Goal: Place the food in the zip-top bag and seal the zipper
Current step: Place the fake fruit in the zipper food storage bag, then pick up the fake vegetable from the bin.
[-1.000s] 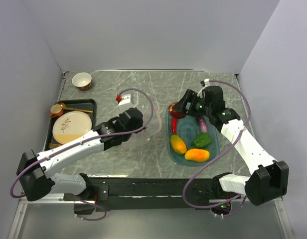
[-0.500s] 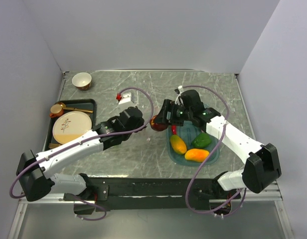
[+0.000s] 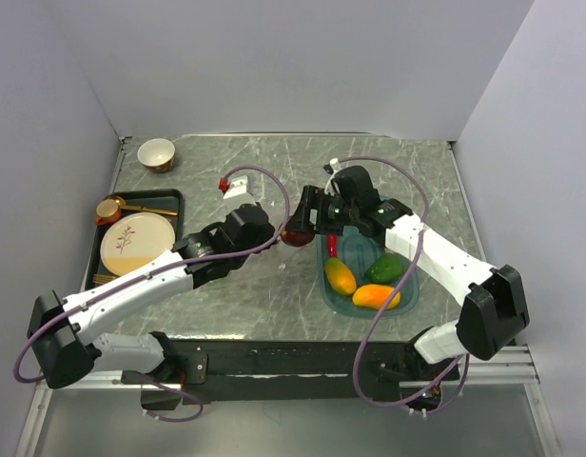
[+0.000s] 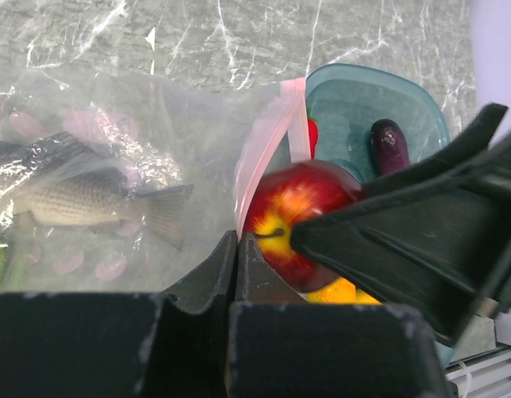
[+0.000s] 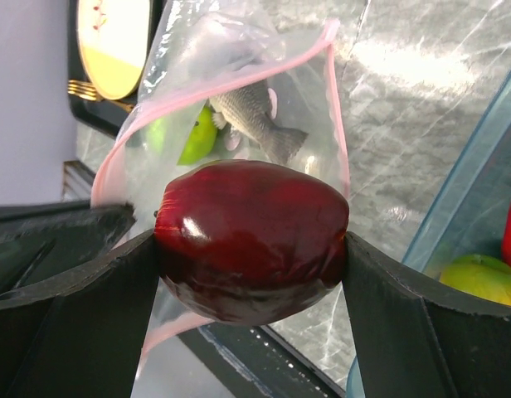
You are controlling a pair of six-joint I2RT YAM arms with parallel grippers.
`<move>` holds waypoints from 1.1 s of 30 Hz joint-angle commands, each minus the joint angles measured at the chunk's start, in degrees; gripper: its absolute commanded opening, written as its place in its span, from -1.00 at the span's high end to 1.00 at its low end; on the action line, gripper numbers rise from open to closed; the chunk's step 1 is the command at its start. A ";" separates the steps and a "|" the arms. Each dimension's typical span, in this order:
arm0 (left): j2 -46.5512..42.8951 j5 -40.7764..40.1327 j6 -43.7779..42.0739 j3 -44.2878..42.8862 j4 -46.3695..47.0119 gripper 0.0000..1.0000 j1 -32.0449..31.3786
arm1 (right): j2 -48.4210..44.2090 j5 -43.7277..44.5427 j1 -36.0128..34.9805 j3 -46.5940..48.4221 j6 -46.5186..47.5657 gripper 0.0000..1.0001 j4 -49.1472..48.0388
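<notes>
With the zipper of the zip-top bag pinched in the pressed-together left hand, the dark red apple, clamped by the right hand at the bag's mouth, is best carried left past the strip before release.

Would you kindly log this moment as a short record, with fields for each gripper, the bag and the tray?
left gripper: shut, pinching the zipper at the mouth of the zip-top bag
right gripper: holds the dark red apple at the bag's open mouth, not yet inside
bag contents: green apple, toy fish
tray: two mangoes, green pepper, red chili, eggplant
seal: not closed
</notes>
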State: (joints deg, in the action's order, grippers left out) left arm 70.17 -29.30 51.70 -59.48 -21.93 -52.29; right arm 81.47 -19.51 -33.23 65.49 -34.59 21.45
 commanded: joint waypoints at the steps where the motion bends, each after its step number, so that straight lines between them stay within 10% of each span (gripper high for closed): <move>1: -2.14 0.47 -1.08 -0.99 1.63 0.98 0.17 | 2.46 4.83 -2.36 6.04 3.21 -0.36 2.54; 11: -2.58 -0.49 -1.25 -0.90 1.46 0.98 0.26 | 1.16 14.23 -3.94 7.02 3.74 -0.98 3.34; 26: -4.95 -2.52 -1.34 0.33 1.72 0.98 0.17 | -5.44 27.14 0.79 2.45 0.23 -1.00 6.05; 33: -4.34 -1.46 -0.46 1.48 2.33 0.98 0.17 | -7.73 28.23 17.56 -4.40 -3.74 -1.00 13.18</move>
State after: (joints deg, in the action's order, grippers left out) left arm 66.65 -30.65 51.35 -58.67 -21.67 -52.29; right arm 76.71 6.46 -23.62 64.69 -36.18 30.02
